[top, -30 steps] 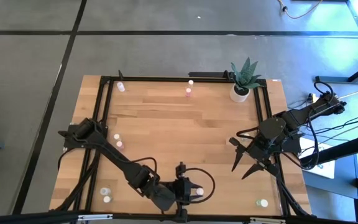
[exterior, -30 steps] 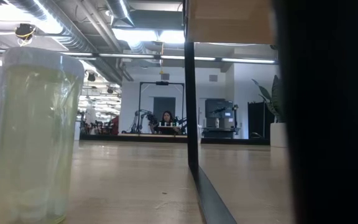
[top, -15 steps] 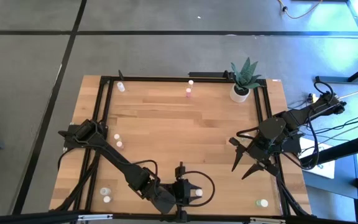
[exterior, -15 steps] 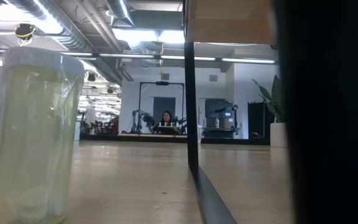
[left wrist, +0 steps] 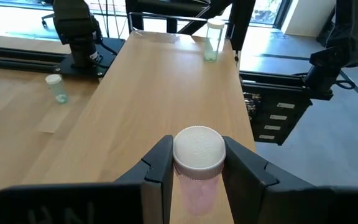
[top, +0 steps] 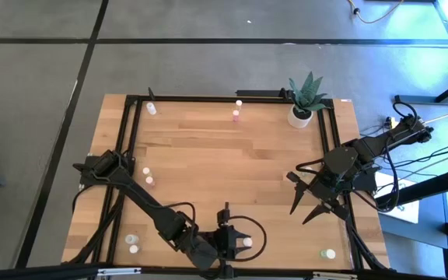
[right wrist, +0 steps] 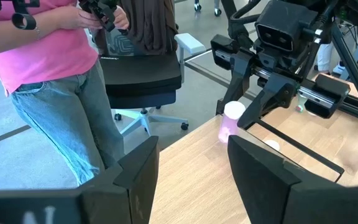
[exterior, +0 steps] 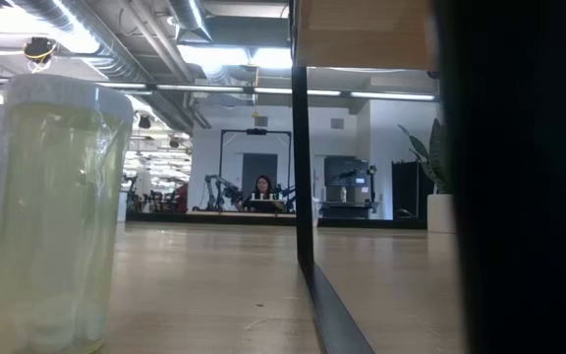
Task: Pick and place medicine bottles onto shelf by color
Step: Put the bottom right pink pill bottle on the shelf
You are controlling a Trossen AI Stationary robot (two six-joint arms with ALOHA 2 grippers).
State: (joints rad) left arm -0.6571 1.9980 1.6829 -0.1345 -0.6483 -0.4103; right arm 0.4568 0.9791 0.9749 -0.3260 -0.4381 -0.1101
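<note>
A pink medicine bottle with a white cap (left wrist: 199, 163) stands upright between the fingers of my left gripper (top: 243, 243), over the table's near edge. The right wrist view shows it from across the table (right wrist: 232, 121). My right gripper (top: 309, 208) hangs open over the table's right side with nothing between its fingers. Other medicine bottles stand on their bases around the table: a pink one (top: 236, 117) at the far edge, one (top: 151, 180) at the left, a greenish one (top: 329, 253) at the near right. A pale wood panel, the shelf (exterior: 362, 34), shows at the top of the low view. My left gripper pinches the pink bottle between its two fingers, on opposite sides of its body just under the white cap (left wrist: 178, 177). The fingers come nearly level from the table's left. The bottle stays upright, and in the right wrist view its base looks clear of the tabletop.
A potted plant (top: 303, 101) stands at the far right corner. Black frame rails (top: 131, 140) run along the table's sides. A pale yellow-green bottle (exterior: 57, 216) stands close to the low camera beside a dark post (exterior: 303, 147). A person in a pink top (right wrist: 48, 56) stands beside the table.
</note>
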